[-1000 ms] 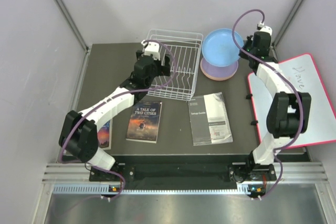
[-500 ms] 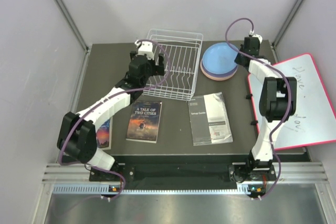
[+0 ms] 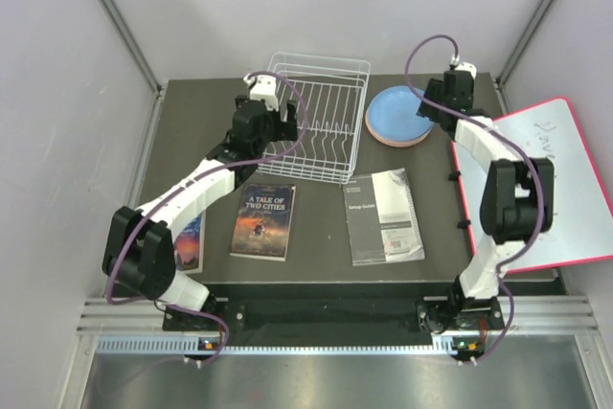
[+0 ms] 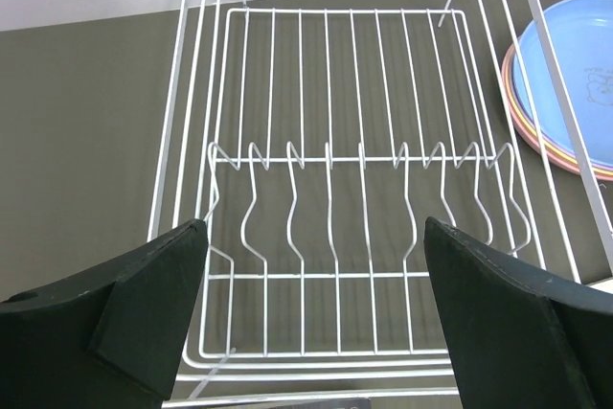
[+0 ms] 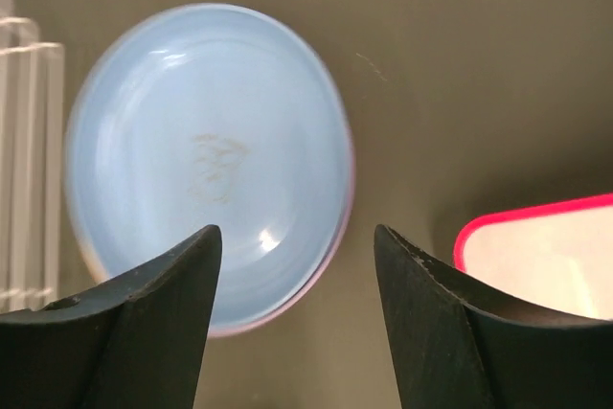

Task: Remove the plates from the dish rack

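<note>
Left wrist view: pink and orange rims (image 4: 551,152) are glimpsed under the cropped light blue plate (image 4: 584,45) — left gripper (image 4: 314,229) is held wide open and right gripper (image 5: 297,233) is still opening, both empty.

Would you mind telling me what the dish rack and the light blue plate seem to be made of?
The dish rack looks like thin metal wire with a smooth white coating: slender, evenly bent, uniformly white rods. The light blue plate looks like glossy plastic, possibly glazed ceramic: small bright highlights on a smooth, evenly coloured surface.
</note>
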Controlling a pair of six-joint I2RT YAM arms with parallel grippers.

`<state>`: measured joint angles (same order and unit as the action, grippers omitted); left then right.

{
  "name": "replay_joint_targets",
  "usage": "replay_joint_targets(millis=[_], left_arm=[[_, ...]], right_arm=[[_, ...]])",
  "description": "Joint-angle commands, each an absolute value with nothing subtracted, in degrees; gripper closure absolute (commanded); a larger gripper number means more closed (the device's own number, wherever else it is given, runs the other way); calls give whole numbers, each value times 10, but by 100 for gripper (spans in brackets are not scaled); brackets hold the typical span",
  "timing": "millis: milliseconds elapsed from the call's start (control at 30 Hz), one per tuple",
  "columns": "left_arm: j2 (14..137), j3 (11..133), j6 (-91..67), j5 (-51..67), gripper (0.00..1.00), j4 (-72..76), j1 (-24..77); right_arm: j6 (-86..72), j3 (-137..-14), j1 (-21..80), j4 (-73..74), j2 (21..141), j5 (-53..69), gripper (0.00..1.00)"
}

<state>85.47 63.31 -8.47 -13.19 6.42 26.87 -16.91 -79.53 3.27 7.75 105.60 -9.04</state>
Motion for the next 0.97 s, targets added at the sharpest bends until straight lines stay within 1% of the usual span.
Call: replay_joint_targets(millis=[0,67,167,200,267,300,400,567,667,700,767,800,933], left_arm=[[803,633,-85,-156,1,68,268],[794,626,-82,-164,1,68,268],[781,613,-81,-169,1,76,268],[776,609,-81,-169,1,79,268],[772,599,-84,-164,1,86,268],[767,595,-85,-163,2,88,268],[750,576,-91,-172,2,92,269],[717,534,-90,-181,2,110,269],[705,520,-86,-183,2,120,269],[700,518,-84,-189,3,119,269],[696,507,-84,-192,3,122,269],[691,504,-79,-193,3,127,269],[681,491,-72,-191,2,133,269]], right_arm=[[-133,-725,82,31,904,-94,34],[-115,-693,99,18,873,-97,33],[-99,-624,132,-11,818,-140,31],[-98,-581,149,-24,791,-166,31],[-95,-533,167,-69,763,-195,31],[-91,-485,186,-89,737,-222,30],[-74,-407,215,-141,687,-276,30],[-55,-336,234,-200,628,-316,28],[-51,-302,238,-235,605,-344,22],[-54,-289,242,-241,599,-372,15],[-48,-280,243,-253,592,-379,8],[-44,-275,245,-255,589,-388,1],[-46,-276,247,-242,597,-404,0]])
